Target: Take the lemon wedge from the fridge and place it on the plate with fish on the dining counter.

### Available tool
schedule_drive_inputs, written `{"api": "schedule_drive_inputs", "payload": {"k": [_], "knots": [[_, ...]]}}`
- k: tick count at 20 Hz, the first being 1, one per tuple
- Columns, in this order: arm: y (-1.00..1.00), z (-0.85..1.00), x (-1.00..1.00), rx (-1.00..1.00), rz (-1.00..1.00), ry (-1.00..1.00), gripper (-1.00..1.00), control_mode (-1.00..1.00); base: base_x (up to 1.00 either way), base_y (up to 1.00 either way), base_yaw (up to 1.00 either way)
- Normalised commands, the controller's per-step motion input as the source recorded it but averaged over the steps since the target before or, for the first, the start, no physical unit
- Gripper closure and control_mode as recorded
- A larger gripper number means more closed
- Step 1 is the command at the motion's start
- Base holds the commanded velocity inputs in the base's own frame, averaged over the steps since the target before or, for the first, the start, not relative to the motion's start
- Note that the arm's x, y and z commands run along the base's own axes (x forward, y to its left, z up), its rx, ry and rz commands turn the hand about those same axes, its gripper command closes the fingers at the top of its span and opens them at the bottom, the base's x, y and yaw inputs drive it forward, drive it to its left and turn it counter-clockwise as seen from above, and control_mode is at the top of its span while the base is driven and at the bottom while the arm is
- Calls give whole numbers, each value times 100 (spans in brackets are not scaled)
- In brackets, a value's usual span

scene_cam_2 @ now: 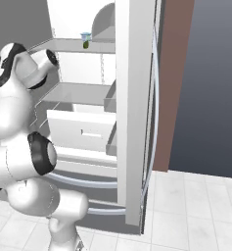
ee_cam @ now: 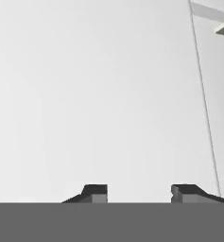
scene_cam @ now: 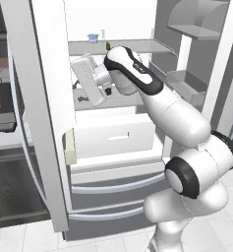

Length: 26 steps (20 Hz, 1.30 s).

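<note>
The fridge (scene_cam: pixel 49 123) stands open, its white inside lit, with grey shelves (scene_cam: pixel 137 47) across it, a white drawer (scene_cam: pixel 115 133) below them and bins on the inner face of the far door (scene_cam: pixel 187 81). The white arm (scene_cam: pixel 187 147) rises from the floor in front and bends into the compartment at the level of the middle shelf, its hand turned toward the left wall.

The gripper (ee_cam: pixel 138 193) faces a plain white fridge wall in the hand view. Its two dark fingertips (ee_cam: pixel 95 193) stand apart with clear white surface between them and nothing in the gap — parted, gripping nothing.

On the upper shelf sits a pale blue cup (scene_cam: pixel 93 37), and just beside it the lemon wedge (scene_cam: pixel 108 46), a tiny dark olive piece near the shelf's front edge. From the right base view the lemon wedge (scene_cam_2: pixel 85 44) sits directly in front of and below the cup. It lies one shelf above the hand, up and a little toward the arm's elbow side, apart from the fingers — no contact.

The wedge looks slightly taller than wide, so it seems to stand on end, but it is too small to tell which way its tip points or how its long axis runs.
</note>
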Motion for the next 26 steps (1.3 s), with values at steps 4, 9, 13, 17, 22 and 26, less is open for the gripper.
{"api": "schedule_drive_inputs", "payload": {"k": [4, 9, 13, 17, 22, 26], "knots": [[100, -37, -5, -5, 1, -23, -100, -100, 0, 0, 0], [39, -11, -5, 4, 0, -14, -100, -100, 0, 0, 0], [-50, 0, -64, 0, 0, -7, -100, -100, 0, 0, 0], [-100, 26, -100, 0, 0, -20, -100, -100, 0, 0, 0], [-87, 25, -100, -11, 0, -16, -100, -100, 0, 0, 0], [-62, 1, -100, -32, 0, -2, -100, -100, 0, 0, 0]]}}
